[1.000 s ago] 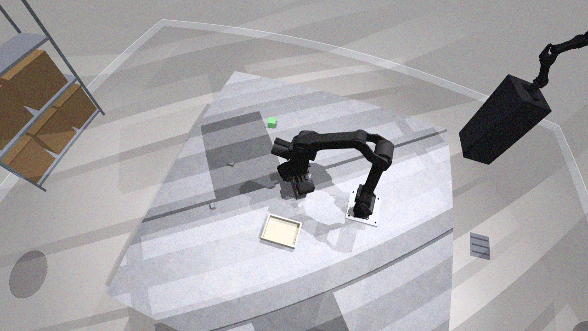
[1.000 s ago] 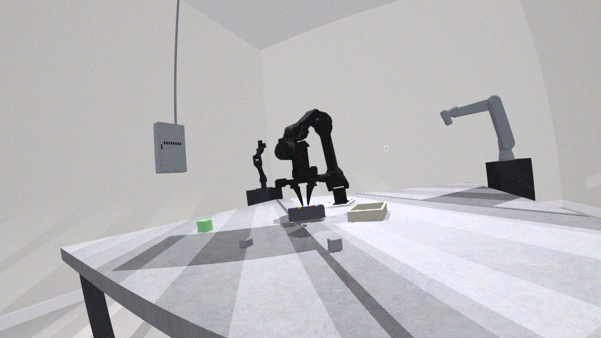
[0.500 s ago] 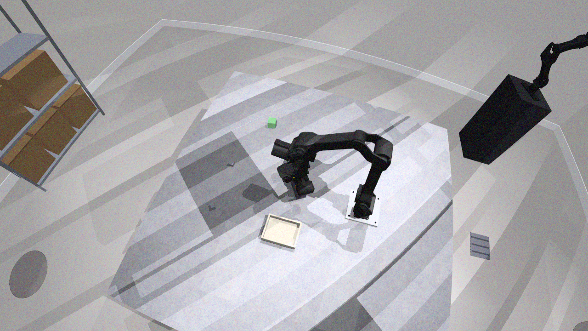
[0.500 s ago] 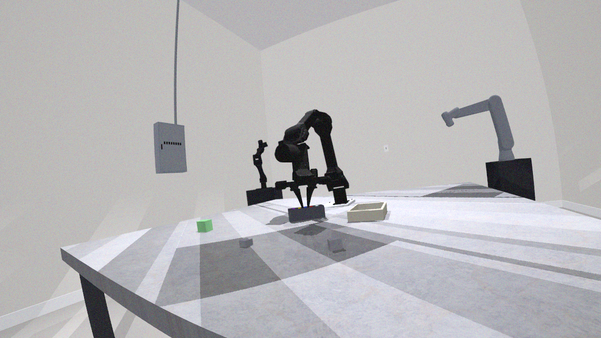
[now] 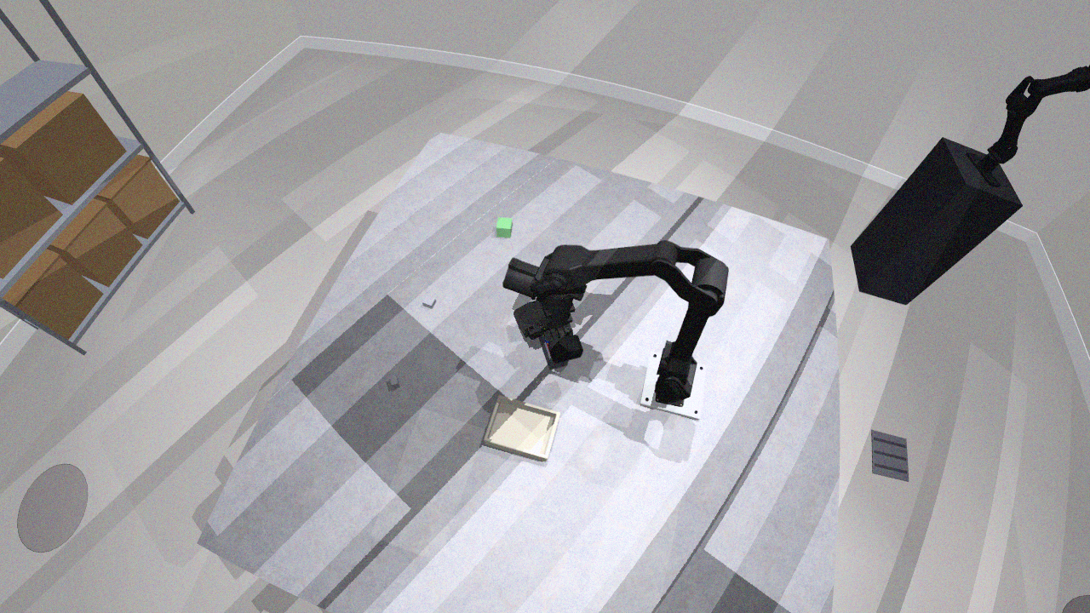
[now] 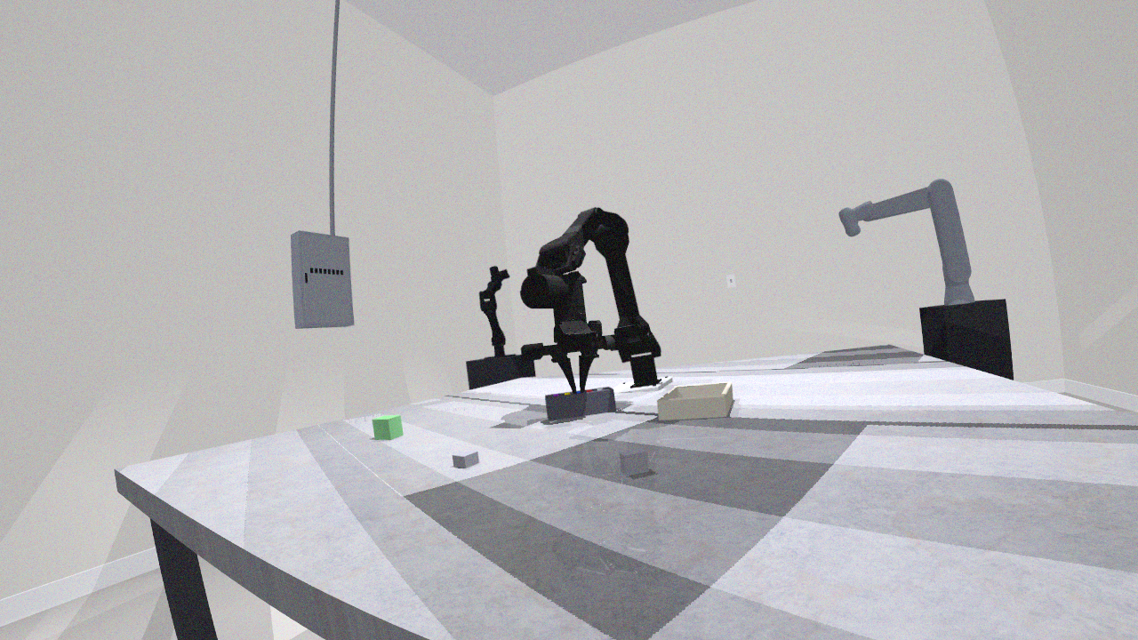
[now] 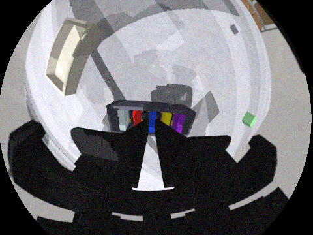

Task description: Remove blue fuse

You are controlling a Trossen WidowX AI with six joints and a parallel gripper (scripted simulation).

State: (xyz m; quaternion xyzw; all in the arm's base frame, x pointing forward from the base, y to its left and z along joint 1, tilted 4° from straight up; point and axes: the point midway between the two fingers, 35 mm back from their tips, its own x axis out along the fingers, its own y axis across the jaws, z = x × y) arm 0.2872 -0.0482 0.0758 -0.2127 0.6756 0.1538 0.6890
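Note:
The dark fuse block (image 6: 561, 408) (image 7: 163, 105) stands on the table under my gripper. The blue fuse (image 7: 152, 115) sits in its middle slot, between the red fuse (image 7: 137, 118) and the yellow fuse (image 7: 166, 118). A white fuse (image 7: 123, 119) and a purple fuse (image 7: 178, 122) sit in the end slots. My gripper (image 6: 580, 390) (image 7: 151, 122) points down with its fingertips at the block's top, shut on the blue fuse, one tip on each side. The arm hides most of the block in the top view. The cream tray (image 5: 523, 438) (image 6: 692, 409) (image 7: 65, 60) is empty.
A green cube (image 5: 503, 227) (image 6: 387, 427) (image 7: 249, 119) stands on the table beyond the yellow and purple side of the block. Two small grey blocks, one (image 5: 428, 303) (image 6: 465, 460) and another (image 5: 392, 383) (image 6: 635, 464), lie farther from the arm's base.

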